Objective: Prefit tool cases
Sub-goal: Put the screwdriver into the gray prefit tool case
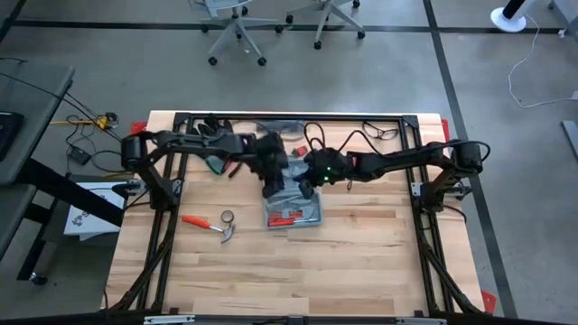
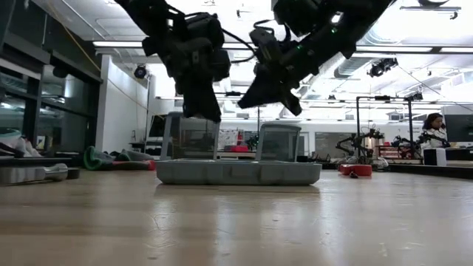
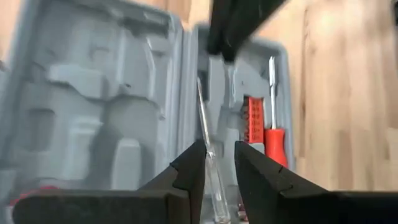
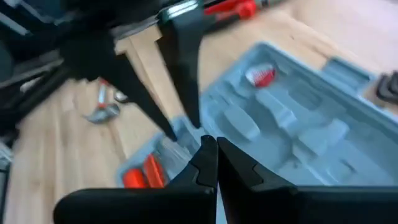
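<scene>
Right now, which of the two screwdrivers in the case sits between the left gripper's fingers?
The clear-handled screwdriver, between the left gripper's parted fingers. The red-handled screwdriver lies apart, already seated in the tool case.

The right gripper shows its two dark fingers pressed together above the open blue-grey plastic tool case with moulded recesses. Orange-handled tools lie in the case. The left gripper points its dark fingers down into it, and a hammer rests on the wooden table.

Tool case lay open near the table's centre; hammer and tape roll lay left of the case; screwdriver and bit rack sat in the case.
</scene>
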